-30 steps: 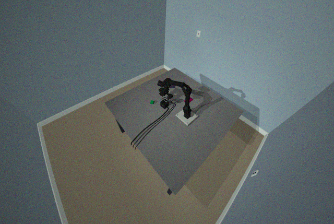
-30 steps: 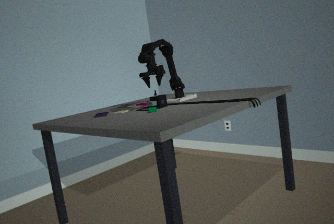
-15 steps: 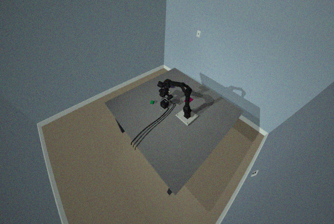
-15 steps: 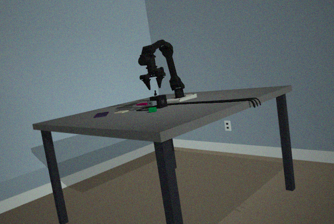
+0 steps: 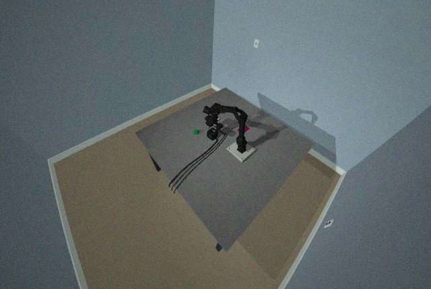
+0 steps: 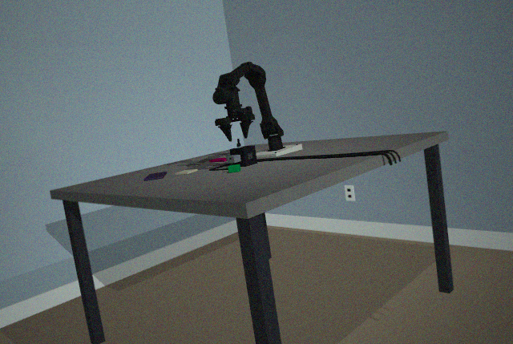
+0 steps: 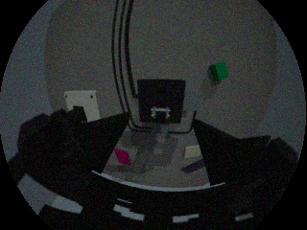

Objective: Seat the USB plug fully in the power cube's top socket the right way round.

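The arm (image 6: 260, 95) arches up from its base and bends down at mid-frame, end effector (image 6: 236, 129) pointing down, fingers spread wide and empty, just above the plug (image 6: 238, 142) standing in the power cube (image 6: 245, 154) on the tabletop (image 6: 289, 174).

A grey counter (image 6: 289, 183) on dark legs carried the black power cube (image 6: 244, 155), three black cables (image 6: 331, 155), a green block (image 6: 234, 168), magenta (image 6: 217, 159), cream (image 6: 187, 172) and purple (image 6: 155, 176) flat pieces, and the arm's white base plate (image 6: 284, 150).
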Robot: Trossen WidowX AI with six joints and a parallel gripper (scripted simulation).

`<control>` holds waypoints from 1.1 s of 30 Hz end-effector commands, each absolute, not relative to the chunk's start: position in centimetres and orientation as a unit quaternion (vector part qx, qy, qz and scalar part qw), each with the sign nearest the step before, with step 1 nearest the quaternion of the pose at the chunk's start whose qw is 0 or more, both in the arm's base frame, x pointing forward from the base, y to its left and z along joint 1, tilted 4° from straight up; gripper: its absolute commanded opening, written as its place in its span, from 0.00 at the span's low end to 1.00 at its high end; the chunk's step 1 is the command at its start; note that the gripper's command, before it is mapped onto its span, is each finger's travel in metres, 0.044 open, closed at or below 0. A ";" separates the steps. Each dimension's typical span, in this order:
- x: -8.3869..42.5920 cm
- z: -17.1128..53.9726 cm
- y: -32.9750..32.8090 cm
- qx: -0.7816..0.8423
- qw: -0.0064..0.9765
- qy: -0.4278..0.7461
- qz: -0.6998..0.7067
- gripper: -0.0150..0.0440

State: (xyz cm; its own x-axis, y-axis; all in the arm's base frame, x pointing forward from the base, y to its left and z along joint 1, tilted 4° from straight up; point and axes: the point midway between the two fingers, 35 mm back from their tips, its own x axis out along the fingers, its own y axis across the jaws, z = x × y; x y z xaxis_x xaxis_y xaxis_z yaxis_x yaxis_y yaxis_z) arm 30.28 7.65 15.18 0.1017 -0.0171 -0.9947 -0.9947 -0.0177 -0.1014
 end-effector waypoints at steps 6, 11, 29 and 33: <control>30.3 15.1 7.6 -0.533 0.516 0.474 0.474 0.87; 30.3 15.1 7.6 -0.533 0.516 0.474 0.474 0.64; 30.3 15.1 7.6 -0.533 0.516 0.474 0.474 0.25; 30.3 15.1 7.6 -0.533 0.516 0.474 0.474 0.25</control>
